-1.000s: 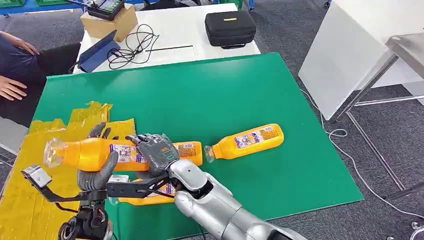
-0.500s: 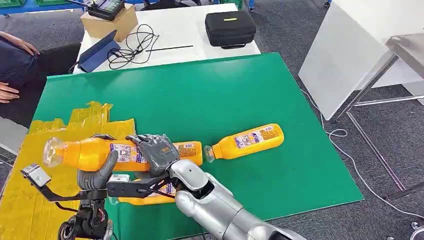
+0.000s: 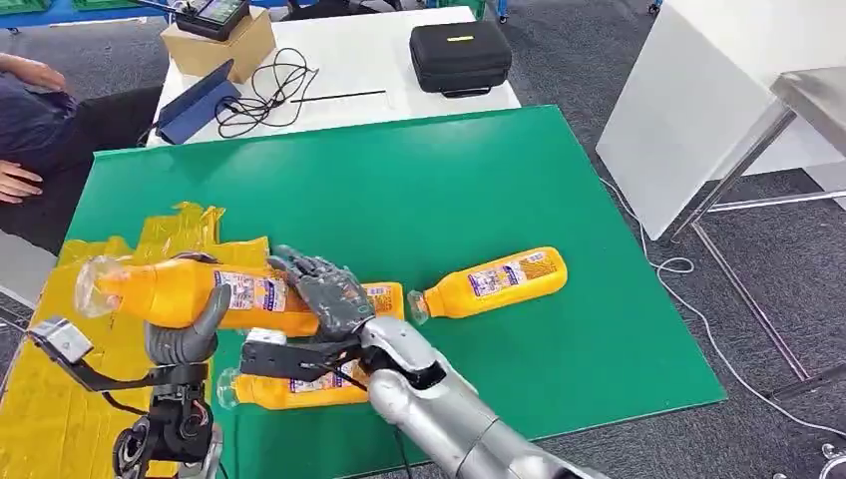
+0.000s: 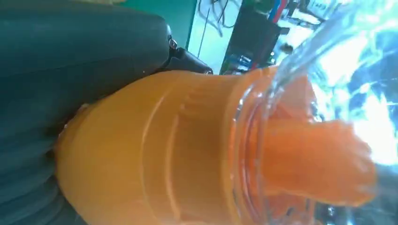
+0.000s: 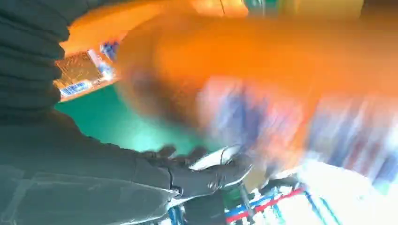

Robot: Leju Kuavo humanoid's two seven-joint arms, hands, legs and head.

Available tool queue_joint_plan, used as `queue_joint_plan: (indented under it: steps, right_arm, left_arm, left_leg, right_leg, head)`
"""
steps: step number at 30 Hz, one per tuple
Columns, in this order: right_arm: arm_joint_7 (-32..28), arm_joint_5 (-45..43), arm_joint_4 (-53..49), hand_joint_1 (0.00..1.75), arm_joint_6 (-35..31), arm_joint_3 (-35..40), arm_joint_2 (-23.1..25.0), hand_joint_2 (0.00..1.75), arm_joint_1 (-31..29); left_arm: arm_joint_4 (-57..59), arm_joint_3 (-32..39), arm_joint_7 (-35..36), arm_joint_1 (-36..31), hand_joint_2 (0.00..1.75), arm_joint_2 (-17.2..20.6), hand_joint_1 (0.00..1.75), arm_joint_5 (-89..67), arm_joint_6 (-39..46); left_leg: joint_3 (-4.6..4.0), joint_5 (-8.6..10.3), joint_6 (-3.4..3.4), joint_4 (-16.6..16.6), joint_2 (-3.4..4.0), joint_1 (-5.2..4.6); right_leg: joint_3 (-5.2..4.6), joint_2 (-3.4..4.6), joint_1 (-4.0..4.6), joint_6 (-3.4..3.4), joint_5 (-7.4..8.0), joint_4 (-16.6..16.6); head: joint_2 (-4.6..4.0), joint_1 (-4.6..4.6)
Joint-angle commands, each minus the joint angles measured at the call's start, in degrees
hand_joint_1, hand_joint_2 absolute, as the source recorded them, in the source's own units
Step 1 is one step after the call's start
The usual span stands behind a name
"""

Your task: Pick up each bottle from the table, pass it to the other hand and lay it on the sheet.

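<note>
My left hand (image 3: 185, 334) grips an orange bottle (image 3: 170, 294) with a clear cap around its shoulder and holds it tilted above the yellow sheet (image 3: 60, 419). The left wrist view shows that bottle (image 4: 155, 150) close up against the thumb. My right hand (image 3: 324, 294) is at the bottle's base end with its fingers (image 5: 206, 176) spread. In the right wrist view the bottle (image 5: 263, 61) is blurred and stands apart from them. A second bottle (image 3: 494, 277) lies on the green table (image 3: 399, 190). A third bottle (image 3: 299, 387) lies under my right forearm. An orange end (image 3: 387, 297) shows behind the right hand.
Behind the green table is a white one with a black case (image 3: 459, 55), a cardboard box (image 3: 214, 45) and cables (image 3: 264, 90). A person (image 3: 25, 130) sits at the far left. A white panel (image 3: 688, 130) and metal legs stand to the right.
The left hand has swung the held bottle left and up, cap end rising over the sheet. The bottle's base has slid out from under the right hand, which has opened and risen.
</note>
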Motion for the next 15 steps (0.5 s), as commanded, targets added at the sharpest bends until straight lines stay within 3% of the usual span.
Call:
queue_joint_plan:
  steps: [1, 7, 10, 12, 15]
  right_arm:
    - [-4.5, -6.2, -23.6, 0.0, 0.1, -15.1, -10.5, 0.0, 9.1]
    - [-8.5, -10.7, -25.7, 0.0, -0.3, -15.9, -12.2, 0.0, 12.7]
    - [-9.9, -13.0, -25.4, 0.0, -0.6, -15.6, -12.7, 0.0, 12.4]
    - [-10.4, -14.8, -24.8, 0.0, 0.0, -15.2, -13.0, 0.0, 11.3]
    - [-10.5, -17.1, -22.2, 0.0, 0.9, -13.8, -13.6, 0.0, 8.5]
  left_arm:
    - [-3.6, 7.0, -3.1, -0.5, 1.75, 1.7, 1.75, -11.4, 6.6]
    - [-7.4, 10.1, -5.2, 1.2, 1.75, 4.2, 1.75, -23.6, 13.5]
    - [-5.8, 9.1, -5.9, 0.5, 1.75, 6.3, 1.75, -42.8, 27.0]
    - [-2.7, 8.7, -4.2, -1.3, 1.75, 7.3, 1.75, -64.5, 41.5]
    - [4.4, 7.9, 1.2, -4.6, 1.75, 8.4, 1.75, -79.5, 44.2]
  left_leg:
    - [0.21, -0.07, -0.04, 0.0, -0.18, 0.03]
    - [0.22, -0.12, -0.07, 0.0, -0.01, 0.02]
    - [0.25, -0.13, -0.09, 0.0, 0.05, 0.02]
    - [0.08, -0.04, -0.04, 0.0, -0.02, -0.03]
    - [0.06, -0.02, -0.04, 0.0, 0.02, 0.0]
  right_leg:
    - [0.34, -0.28, 0.05, 0.0, -0.12, -0.1]
    - [0.29, -0.11, 0.03, -0.05, -0.12, -0.1]
    - [0.28, -0.06, 0.04, -0.06, -0.1, -0.1]
    - [0.1, -0.1, 0.0, -0.03, -0.04, 0.0]
    - [0.07, -0.06, 0.03, -0.02, 0.0, 0.0]
  head:
    - [0.0, 0.0]
    - [0.0, 0.0]
    - [0.0, 0.0]
    - [0.0, -0.02]
    - [0.0, -0.02]
